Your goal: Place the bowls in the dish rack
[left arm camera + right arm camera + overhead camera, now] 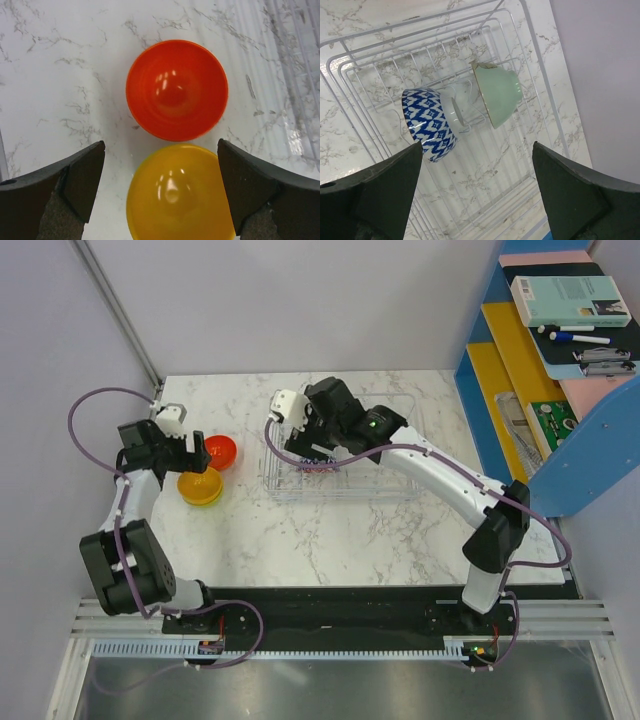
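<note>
Sitting on the left side of the white marble table (330, 540) are three smooth, round, shiny bowls. The red-orange bowl (176, 90) is farther away and the orange-yellow bowl (175, 195), stacked in a yellow-green one, is nearer. They look like they touch, but it is hard to be sure. Both are empty, open side up. The left gripper (160, 182) hangs over the yellow one, jaws spread wide, holding nothing. To the right is the dish rack (395, 488), a clear plastic box with low walls and thin ribs. Inside it two bowls stand on their edges, side by side: the zigzag bowl (430, 125), blue and white outside, and the pale green bowl (500, 95). The right gripper (477, 185) is above them, jaws wide apart and empty.
</note>
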Controlling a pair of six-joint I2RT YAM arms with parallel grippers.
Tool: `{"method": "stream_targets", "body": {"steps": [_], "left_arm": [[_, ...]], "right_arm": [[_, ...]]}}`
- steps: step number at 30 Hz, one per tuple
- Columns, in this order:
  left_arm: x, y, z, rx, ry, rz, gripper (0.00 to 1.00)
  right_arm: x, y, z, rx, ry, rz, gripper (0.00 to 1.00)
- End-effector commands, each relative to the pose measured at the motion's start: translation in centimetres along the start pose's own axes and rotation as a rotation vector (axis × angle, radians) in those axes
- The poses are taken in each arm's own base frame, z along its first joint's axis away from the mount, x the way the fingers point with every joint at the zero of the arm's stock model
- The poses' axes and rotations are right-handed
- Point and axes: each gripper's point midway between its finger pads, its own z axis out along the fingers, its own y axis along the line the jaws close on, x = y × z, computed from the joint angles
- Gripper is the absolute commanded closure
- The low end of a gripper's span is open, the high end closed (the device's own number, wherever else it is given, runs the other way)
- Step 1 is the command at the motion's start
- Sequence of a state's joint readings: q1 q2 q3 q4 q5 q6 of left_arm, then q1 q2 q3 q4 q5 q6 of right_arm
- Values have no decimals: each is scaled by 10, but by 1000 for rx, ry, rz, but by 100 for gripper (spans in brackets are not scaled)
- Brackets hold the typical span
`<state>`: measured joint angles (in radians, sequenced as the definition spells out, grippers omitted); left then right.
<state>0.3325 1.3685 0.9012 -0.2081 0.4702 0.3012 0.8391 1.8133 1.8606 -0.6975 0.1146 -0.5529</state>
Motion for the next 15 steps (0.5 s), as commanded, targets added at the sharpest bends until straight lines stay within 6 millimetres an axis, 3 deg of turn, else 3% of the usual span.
{"method": "stream_targets", "body": {"steps": [1, 2, 4, 5, 6, 8, 9, 15], "left_arm": [[-33, 32, 20, -56, -41, 97, 0], [-45, 38, 22, -64, -59, 110, 0], [-38, 42, 39, -39, -20, 108, 0], [-48, 46, 42, -42, -29, 123, 0], [-36, 50, 53, -32, 10, 119, 0], [-39, 57, 62, -30, 21, 134, 1], [-29, 62, 73, -31, 52, 131, 2], [-7, 66, 101, 11, 139, 130, 7]], "right_arm": [[2, -3, -9, 40, -14, 28, 2], [4, -2, -11, 43, -10, 27, 2], [8, -2, -13, 43, -4, 26, 2], [10, -1, -15, 42, -3, 24, 2], [12, -2, -16, 43, -4, 26, 2], [14, -4, -20, 51, -2, 31, 2], [15, -4, -20, 52, -3, 34, 2], [15, -7, -31, 65, -36, 54, 2]]}}
